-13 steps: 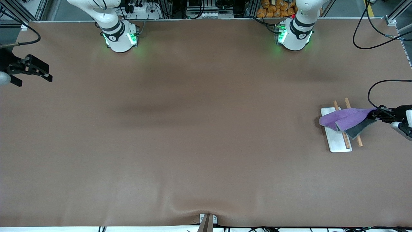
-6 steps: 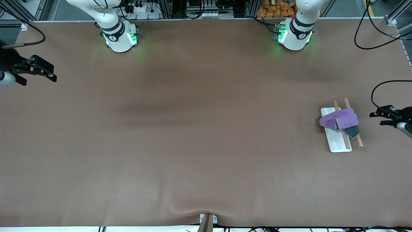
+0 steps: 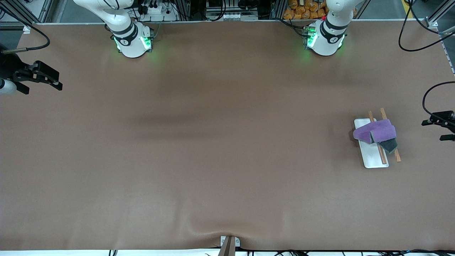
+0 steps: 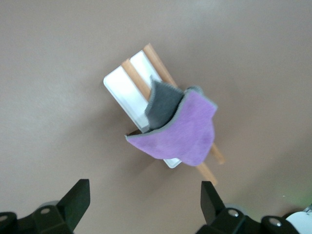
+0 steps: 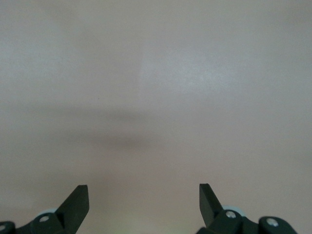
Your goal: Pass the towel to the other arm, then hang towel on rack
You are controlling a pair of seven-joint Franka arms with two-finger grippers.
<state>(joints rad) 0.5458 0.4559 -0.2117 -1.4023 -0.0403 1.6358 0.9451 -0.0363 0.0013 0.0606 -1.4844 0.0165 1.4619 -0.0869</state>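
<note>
- Brown table [image 3: 213, 149] holds the rack [image 3: 371, 158] toward the left arm's end, with the towel [image 3: 378, 132] draped over its rods.
- Our left gripper [image 3: 440, 128] hovers near the rack, spread wide, empty.
- Our right gripper [image 3: 42, 76] waits, likewise wide, empty.
- Hanging seems done, though the drape looks bunched; next we retreat clear.

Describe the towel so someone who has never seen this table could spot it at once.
Look toward the left arm's end of the brown table, where a small rack with a white base plate and two thin wooden rods stands. The towel is draped over those rods: the only soft thing there, lilac-purple with a dark grey underside showing.
</note>
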